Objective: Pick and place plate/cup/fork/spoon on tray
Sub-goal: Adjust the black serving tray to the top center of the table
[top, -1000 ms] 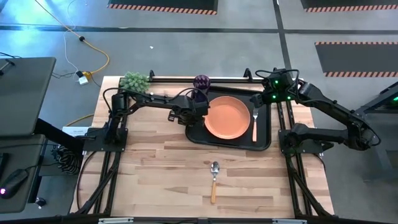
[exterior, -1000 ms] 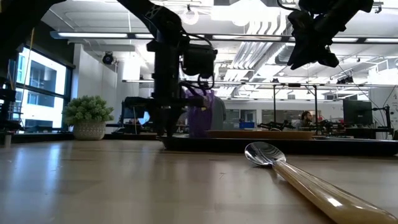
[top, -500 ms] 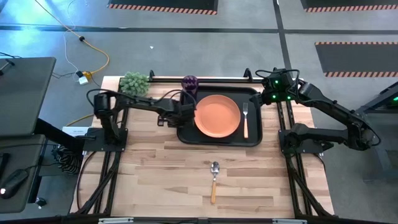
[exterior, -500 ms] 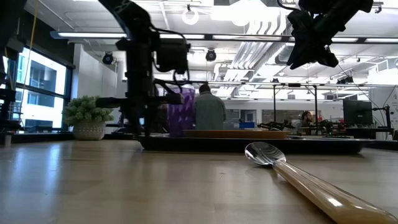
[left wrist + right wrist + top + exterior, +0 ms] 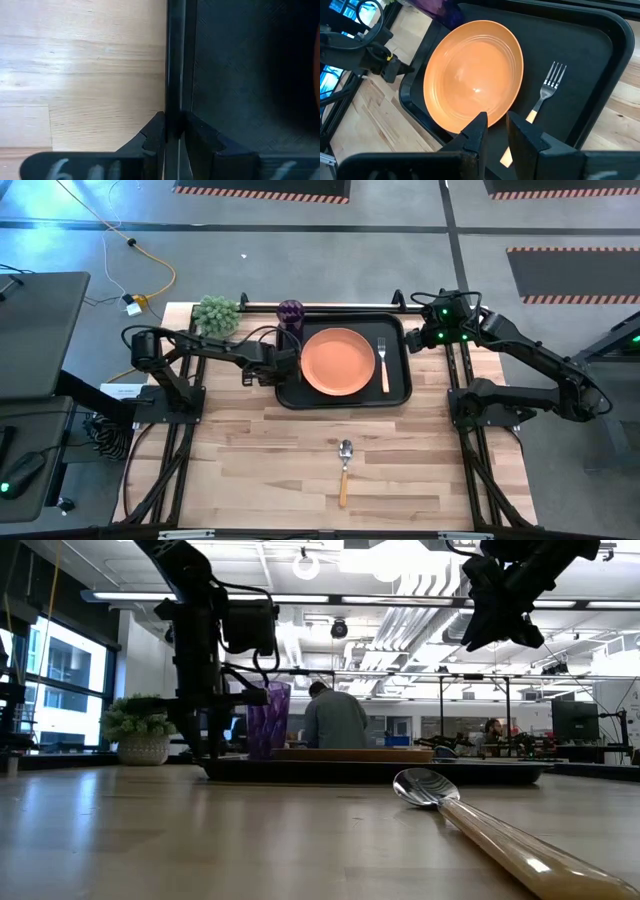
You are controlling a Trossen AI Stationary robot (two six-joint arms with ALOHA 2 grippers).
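Observation:
The black tray [image 5: 395,395] lies on the table's far half. On it rest the orange plate [image 5: 338,362], the fork [image 5: 382,365] to the plate's right, and the purple cup [image 5: 291,311], upright in the far-left corner. My left gripper [image 5: 278,372] is shut on the tray's left rim. My right gripper [image 5: 432,332] hangs high over the tray's far-right corner, empty, its fingers [image 5: 481,127] nearly together. The spoon [image 5: 345,470] lies flat on the wood nearer the front edge, bowl toward the tray. My left gripper pinches the tray's left rim [image 5: 174,107] between its two fingers, one finger inside the tray and one outside. The fingers come from above, pointing down, across the rim [image 5: 205,768]. The tray lies flat on the table.
A green plant ball in a pot [image 5: 217,313] stands at the table's far-left corner, close to the cup. Bare wood lies left of the tray and around the spoon. People sit in the room behind [image 5: 335,720].
My left gripper has drawn the tray along the table toward the left edge and a little toward the far edge, staying shut on its rim. Plate, fork and cup have ridden along on it, the cup upright. The spoon has stayed where it was.

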